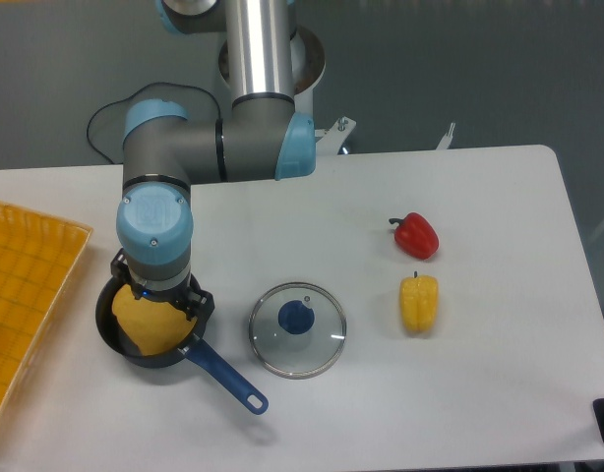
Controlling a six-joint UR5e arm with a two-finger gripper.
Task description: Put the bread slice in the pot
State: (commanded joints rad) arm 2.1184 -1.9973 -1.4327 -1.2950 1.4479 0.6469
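Observation:
The pot [120,339] is a small dark saucepan at the left front of the table, its blue handle [226,381] pointing to the front right. The bread slice [145,323], pale yellow, lies inside the pot and fills most of it. My gripper [156,298] hangs straight down over the pot, right above the slice. The wrist hides part of the fingers, but they are wide open, not shut on the slice.
A round glass lid with a blue knob [297,327] lies right of the pot. A yellow bell pepper [418,303] and a red bell pepper [416,235] lie further right. A yellow tray [27,285] sits at the left edge.

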